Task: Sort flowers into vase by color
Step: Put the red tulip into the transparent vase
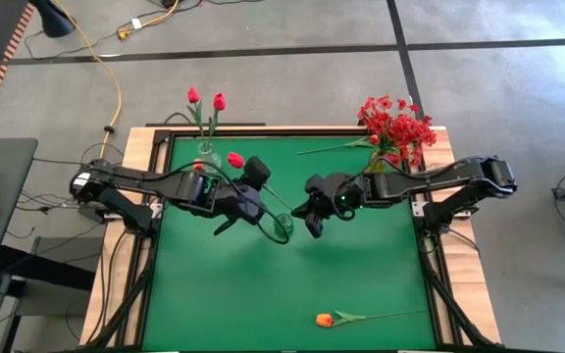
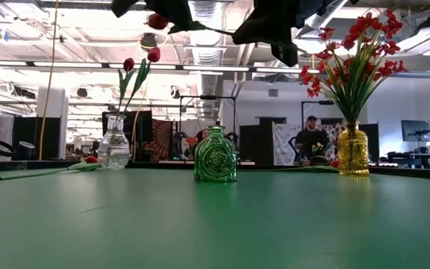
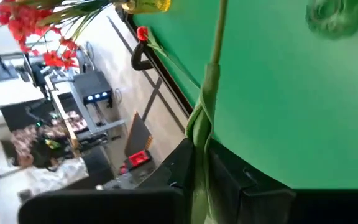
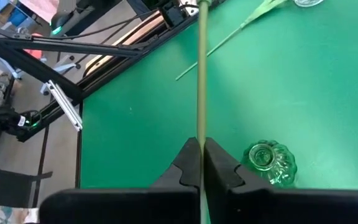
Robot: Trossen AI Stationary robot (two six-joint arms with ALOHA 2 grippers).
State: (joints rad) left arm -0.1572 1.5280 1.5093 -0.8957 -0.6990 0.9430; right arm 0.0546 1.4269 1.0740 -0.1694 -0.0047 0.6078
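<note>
Green table [image 1: 361, 284], centre: L gripper [image 1: 231, 222] and R gripper [image 4: 201, 163] both clamped on one red tulip [image 1: 235, 160] stem, held above green vase [image 2: 216, 155]. Yellow vase [image 2: 353, 149] w/ red sprays [image 1: 396, 126], back right. Clear vase [image 2: 115, 142] w/ two red tulips, back left. Orange tulip [image 1: 325, 320] lies near front edge.

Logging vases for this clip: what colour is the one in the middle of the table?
Green patterned glass: the middle vase shows best in the low view.
</note>
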